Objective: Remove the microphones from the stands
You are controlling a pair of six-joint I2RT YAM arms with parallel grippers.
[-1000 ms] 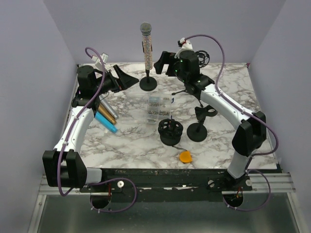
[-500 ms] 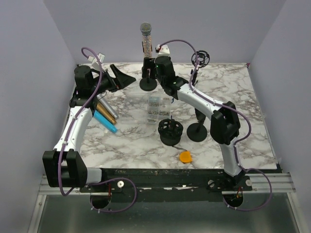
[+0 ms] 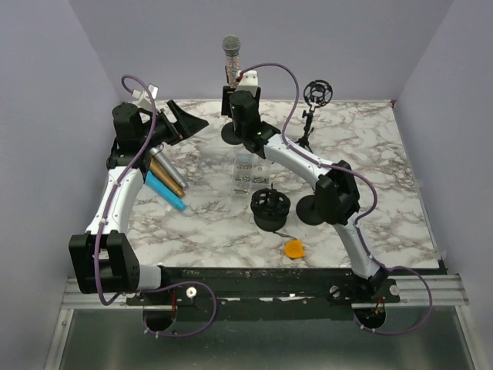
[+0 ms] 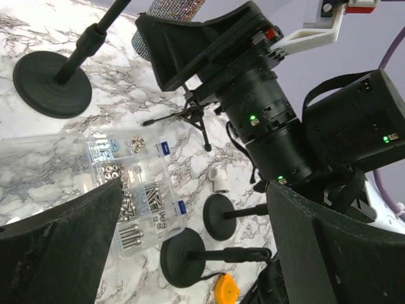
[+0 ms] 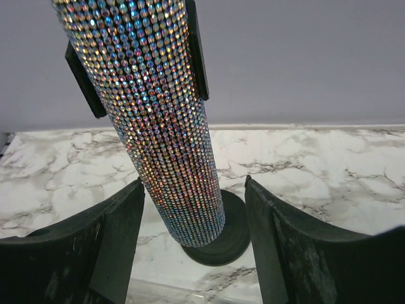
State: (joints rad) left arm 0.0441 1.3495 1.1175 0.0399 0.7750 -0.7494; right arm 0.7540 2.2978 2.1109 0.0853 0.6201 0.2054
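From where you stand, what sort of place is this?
Probably a robot test cell, not a studio: left arm and right arm bolted to a marble-patterned table, plain purple walls boxing it in, props like a glittery microphone and a screw box.

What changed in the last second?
The right gripper swung left from the back right and now sits open, its fingers on either side of the microphone, not closed on it. Nothing was grabbed or released. The left gripper edged slightly left, still open. The microphone remains upright in its stand; the screw box hasn't moved.
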